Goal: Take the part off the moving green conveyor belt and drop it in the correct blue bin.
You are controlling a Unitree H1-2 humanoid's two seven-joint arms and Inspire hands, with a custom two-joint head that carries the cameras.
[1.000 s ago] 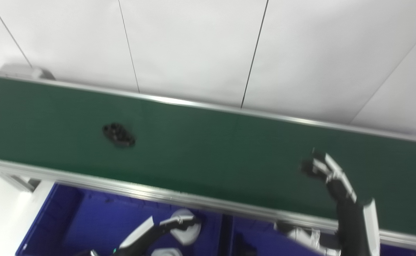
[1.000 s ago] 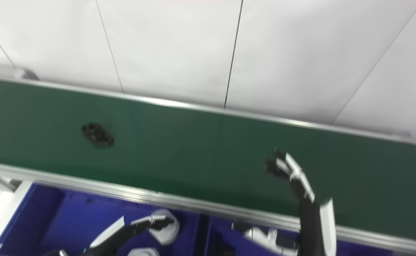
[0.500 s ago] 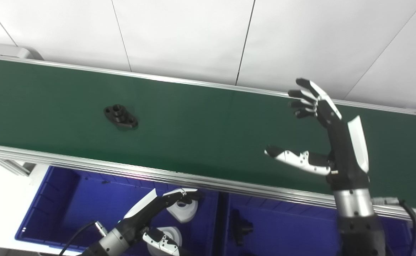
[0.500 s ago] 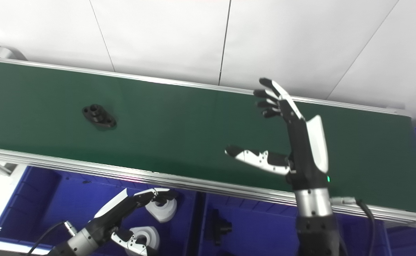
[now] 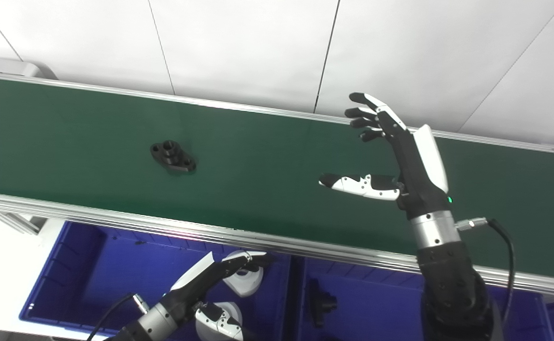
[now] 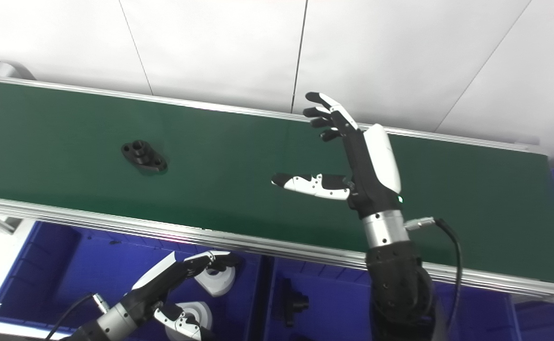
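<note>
A black flanged part (image 5: 173,157) lies on the green conveyor belt (image 5: 267,161), left of centre. My right hand (image 5: 390,151) is open above the belt, fingers and thumb spread, well to the right of the part and holding nothing. My left hand (image 5: 210,284) is low over the left blue bin (image 5: 92,270), fingers extended, open and empty. The part also shows in the right eye view (image 6: 144,156).
Two blue bins sit below the belt's near rail (image 5: 239,237). The left bin holds white round parts (image 5: 244,282). The right bin (image 5: 376,308) holds a black part (image 5: 319,303). A white panelled wall stands behind the belt.
The camera view shifted early on. My right hand rose from the belt's near edge and moved left over the belt, fingers spread. The black part moved a little to the right.
</note>
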